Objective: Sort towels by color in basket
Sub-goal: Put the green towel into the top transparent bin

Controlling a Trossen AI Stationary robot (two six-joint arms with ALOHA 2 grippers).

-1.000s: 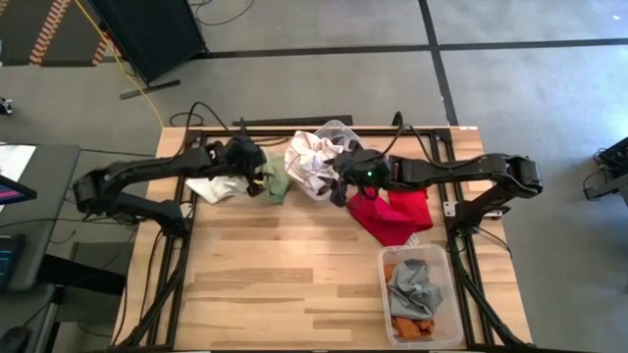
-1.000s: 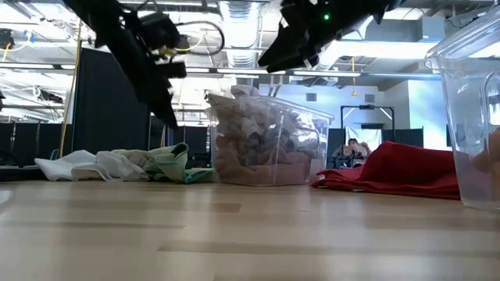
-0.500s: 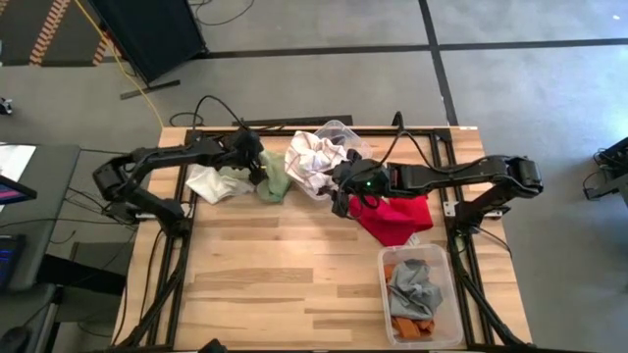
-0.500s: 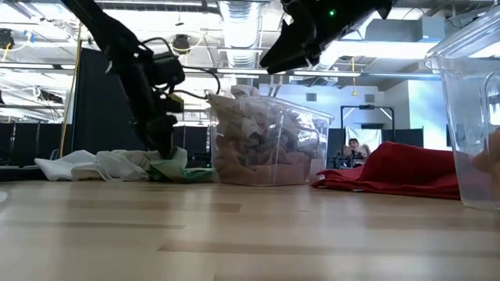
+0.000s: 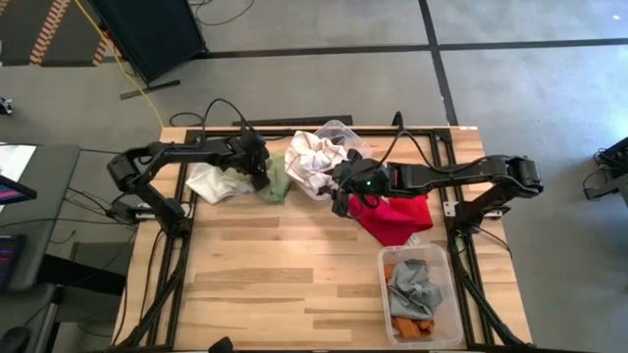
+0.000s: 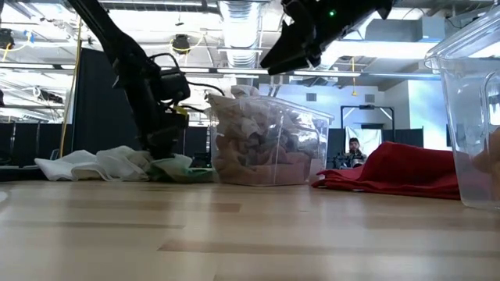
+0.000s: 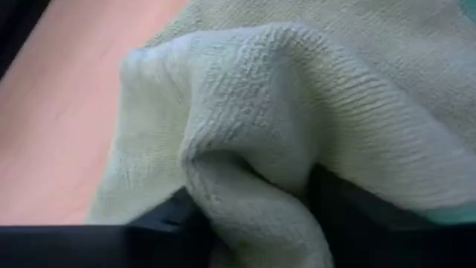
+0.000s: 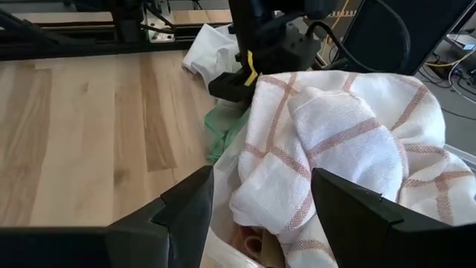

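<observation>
The left gripper has come down from its raised pose a second ago and now sits low on the pale green towel, which lies on the table just left of the clear bin. In the left wrist view a fold of green cloth bulges between its dark fingers, so the jaws are closed partway on the towel (how firmly cannot be told). The white towel lies beside it on the left, as before.

The right gripper hovers over the near edge of the bin, barely shifted from a second ago, its fingers parted and holding nothing. Below it the white-checked towel heaps out of the bin. The red towel lies spread to the right of the bin, unmoved. The front basket holds grey and rust orange towels.
</observation>
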